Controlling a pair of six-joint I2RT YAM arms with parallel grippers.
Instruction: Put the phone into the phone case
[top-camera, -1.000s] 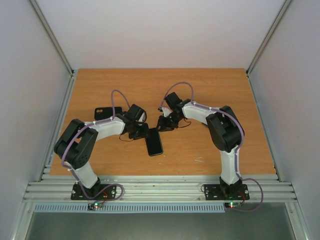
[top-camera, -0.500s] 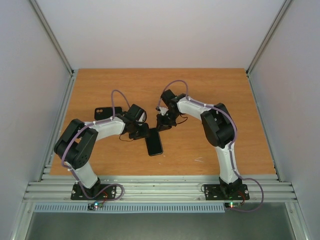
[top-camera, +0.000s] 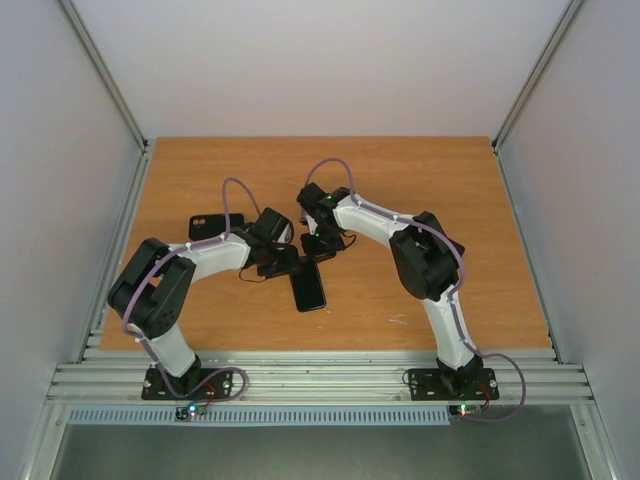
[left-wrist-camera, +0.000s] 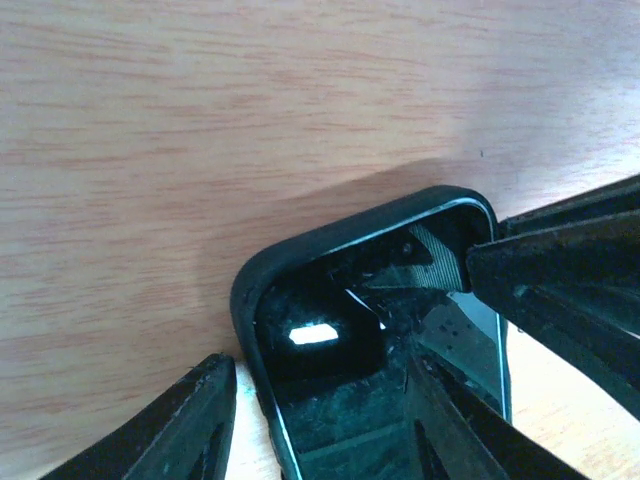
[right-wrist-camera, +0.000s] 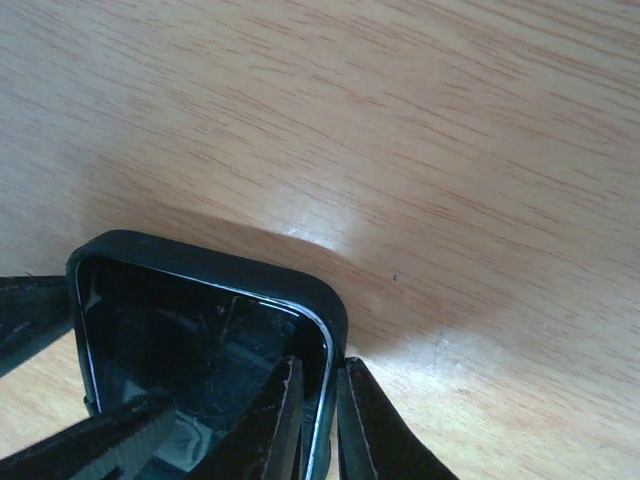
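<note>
— Where was the phone (top-camera: 308, 288)?
— Flat on the table (top-camera: 450, 200), in the phone case (top-camera: 208, 226). The right gripper (right-wrist-camera: 320, 368) pinched its rim; the left gripper (left-wrist-camera: 342, 315) straddled its far end, jaws apart.

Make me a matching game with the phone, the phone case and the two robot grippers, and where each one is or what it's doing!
1 phone
2 phone case
3 left gripper
4 right gripper

a pinched shut on the phone's edge
b lying flat mid-table
c open around the phone's corner
d with its rim around the phone

Pairs: 1-b, 2-d, 3-c, 4-a
</note>
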